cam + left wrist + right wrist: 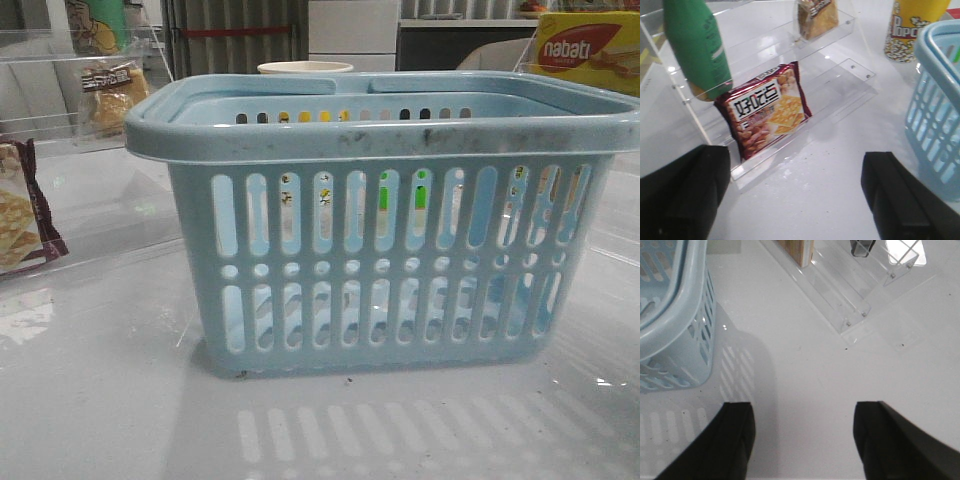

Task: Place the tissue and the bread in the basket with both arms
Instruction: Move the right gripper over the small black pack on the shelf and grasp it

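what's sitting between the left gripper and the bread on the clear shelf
In the left wrist view, the maroon cracker pack stands on the lower step between the open left gripper and the bread.

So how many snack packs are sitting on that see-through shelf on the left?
2 that show. The maroon cracker pack leans on the lower step of the clear shelf, and the bread stands on a higher step behind it. Others may be hidden out of view.
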Robot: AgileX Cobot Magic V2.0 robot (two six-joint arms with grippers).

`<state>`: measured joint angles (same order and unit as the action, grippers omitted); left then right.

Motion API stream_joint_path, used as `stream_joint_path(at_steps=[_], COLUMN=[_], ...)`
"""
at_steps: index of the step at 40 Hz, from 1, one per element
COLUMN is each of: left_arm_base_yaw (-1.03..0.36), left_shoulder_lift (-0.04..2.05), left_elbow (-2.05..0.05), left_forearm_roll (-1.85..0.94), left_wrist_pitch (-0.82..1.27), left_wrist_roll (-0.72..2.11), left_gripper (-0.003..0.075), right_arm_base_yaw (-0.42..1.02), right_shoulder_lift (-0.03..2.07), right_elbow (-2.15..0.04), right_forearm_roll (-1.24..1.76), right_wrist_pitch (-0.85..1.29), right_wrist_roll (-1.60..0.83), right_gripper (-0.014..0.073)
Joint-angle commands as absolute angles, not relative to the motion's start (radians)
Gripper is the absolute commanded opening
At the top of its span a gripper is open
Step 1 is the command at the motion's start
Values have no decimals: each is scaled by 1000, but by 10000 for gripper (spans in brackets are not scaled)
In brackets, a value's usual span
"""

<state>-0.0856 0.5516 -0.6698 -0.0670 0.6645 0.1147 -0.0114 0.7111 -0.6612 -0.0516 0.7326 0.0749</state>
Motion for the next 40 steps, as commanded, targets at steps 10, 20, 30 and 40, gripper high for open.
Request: stream_joint_path(at_steps=[10,20,30,40], left_arm_base_yaw=[-291,-304,-304,-304], left_shoulder_lift=[562,562,562,562], left_elbow=[-708,-708,-708,-708], left_forearm_roll=[-82,-82,-82,-82], left_wrist_pitch=[586,586,586,586], left_wrist_roll=[108,108,108,108], left_gripper=[599,599,599,599], right_arm_base_yaw=[-159,-195,-195,-195], right_shoulder_lift=[1004,1295,1563,1724], right_elbow=[-867,-1114,-1372,-1520], right_forearm_roll=[-43,0,-20,-94], right_wrist_pitch=[591,598,625,645], right_wrist_roll=[81,81,79,79], right_gripper=[538,538,538,538])
